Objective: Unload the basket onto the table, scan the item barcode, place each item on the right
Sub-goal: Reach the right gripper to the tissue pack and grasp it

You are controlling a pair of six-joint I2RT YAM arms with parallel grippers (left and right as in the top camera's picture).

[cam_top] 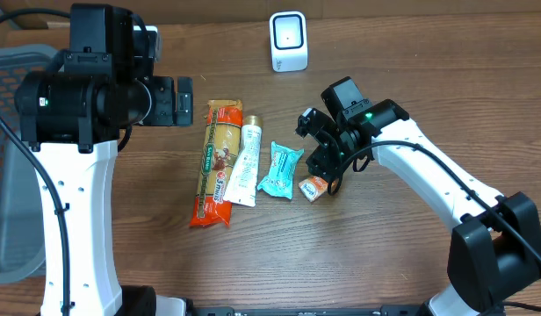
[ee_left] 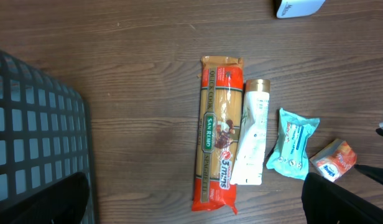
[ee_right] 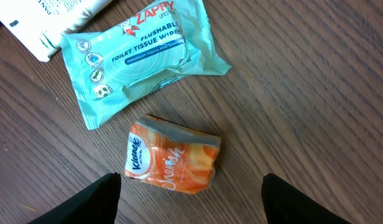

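A grey plastic mesh basket [cam_top: 7, 175] sits at the left edge, contents unclear. The left gripper [cam_top: 186, 101] hangs spread wide over bare wood. Side by side at centre lie a long orange pasta packet [cam_top: 215, 162], a white squeeze tube [cam_top: 245, 162] and a teal wipes pack [cam_top: 280, 170]. The small orange tissue pack [ee_right: 173, 155] lies untouched between the right gripper's [ee_right: 191, 186] parted fingers. A white box scanner [cam_top: 288, 41] stands upper centre across open tabletop.

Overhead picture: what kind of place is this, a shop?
Probably a pretend shop checkout on a wooden table: a white barcode scanner stands at the back, packets like a pasta packet and a tissue pack lie in a row, and a grey basket sits at the side.
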